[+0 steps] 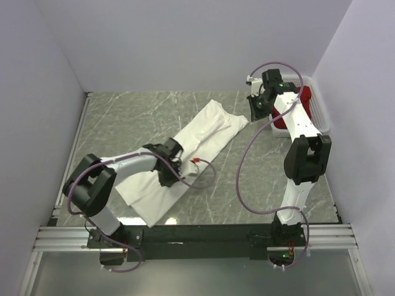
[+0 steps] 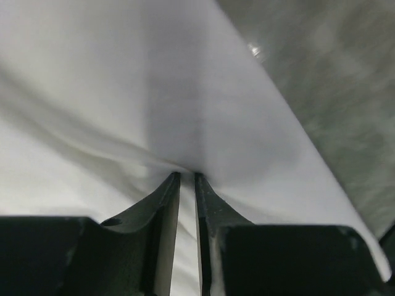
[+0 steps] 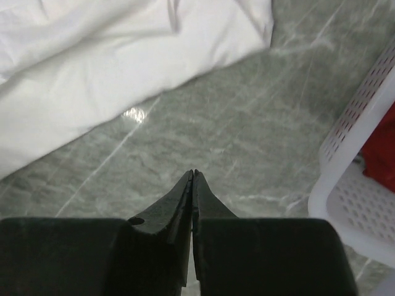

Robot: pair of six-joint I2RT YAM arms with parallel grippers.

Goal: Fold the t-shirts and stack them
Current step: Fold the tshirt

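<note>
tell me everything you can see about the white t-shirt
The white t-shirt is plain, soft cloth, all white, with gentle creases. It lies as a long diagonal band on the grey marbled table, running from near left to far right, with a sleeve showing at the far end. The left pincer is nearly shut on its nearer half, and the cloth puckers at the tips.

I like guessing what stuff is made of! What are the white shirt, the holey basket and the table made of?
The white t-shirt looks like soft matte cloth, maybe cotton: it wrinkles and folds. The basket looks like smooth white plastic, with neat rows of holes. The table looks like glossy grey-green marble with pale veins and a glint, or perhaps a print.
</note>
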